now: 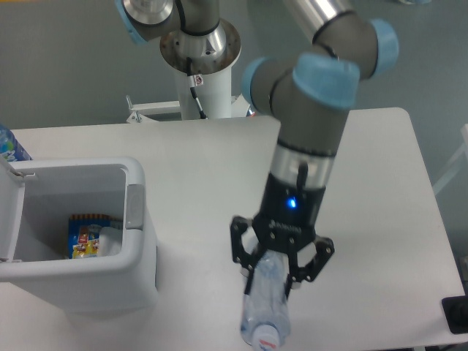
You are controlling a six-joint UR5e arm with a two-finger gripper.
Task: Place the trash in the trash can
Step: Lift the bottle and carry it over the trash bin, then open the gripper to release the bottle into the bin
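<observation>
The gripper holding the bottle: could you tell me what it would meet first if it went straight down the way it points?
Probably the table; nothing else shows below the gripper and its bottle, though its height is unclear.

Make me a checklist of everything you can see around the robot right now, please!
Surface: white table, bare on the right side.
Job's things: slim clear bluish plastic bottle held in the tool, cap toward the camera; boxy white plastic bin at the left, lid open.
Clutter: blue-and-yellow snack packet lying inside the bin, a pale item beside it; blue-labelled bottle at the left edge behind the bin; dark object at the table's right corner.
Tool: black two-finger tool shut on the bottle, blue light lit above it.
Cables: one black cable on the white base post.
Surroundings: grey floor behind the table.
</observation>
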